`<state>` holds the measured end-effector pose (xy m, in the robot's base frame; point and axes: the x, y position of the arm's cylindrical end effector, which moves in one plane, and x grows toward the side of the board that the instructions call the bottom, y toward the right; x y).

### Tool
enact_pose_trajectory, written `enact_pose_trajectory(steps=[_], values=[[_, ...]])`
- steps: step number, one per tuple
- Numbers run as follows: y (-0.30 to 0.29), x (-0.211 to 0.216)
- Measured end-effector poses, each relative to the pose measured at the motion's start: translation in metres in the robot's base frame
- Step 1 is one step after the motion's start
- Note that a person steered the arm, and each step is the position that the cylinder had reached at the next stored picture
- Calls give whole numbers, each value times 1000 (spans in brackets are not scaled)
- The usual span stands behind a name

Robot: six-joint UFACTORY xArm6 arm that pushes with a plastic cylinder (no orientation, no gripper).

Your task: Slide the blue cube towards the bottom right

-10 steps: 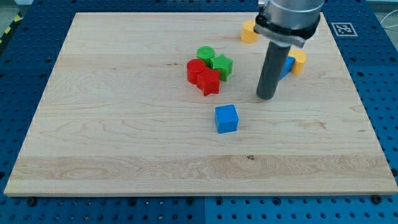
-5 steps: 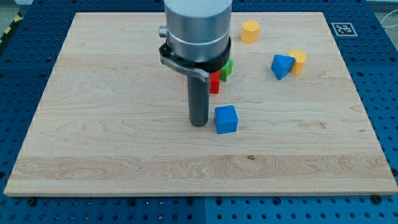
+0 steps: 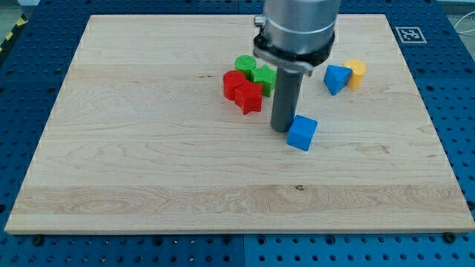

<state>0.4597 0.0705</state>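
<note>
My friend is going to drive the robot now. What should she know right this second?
My tip is down on the wooden board, right against the upper left side of the blue cube.
The blue cube sits a little right of the board's middle, turned at an angle.
Done: the blue cube has already slid a bit to the right since a moment ago.
Left: keep pushing it down and right; the bottom right corner is far off.
Nearby: the red blocks and green blocks huddle to the upper left; a blue wedge-like block and a yellow block sit to the upper right.
</note>
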Motion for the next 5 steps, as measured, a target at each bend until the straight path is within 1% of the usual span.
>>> enact_pose_trajectory(steps=[1,2,3,4,5], values=[[17,-16],[1,-14],[-27,-3],[-27,11],[-1,22]])
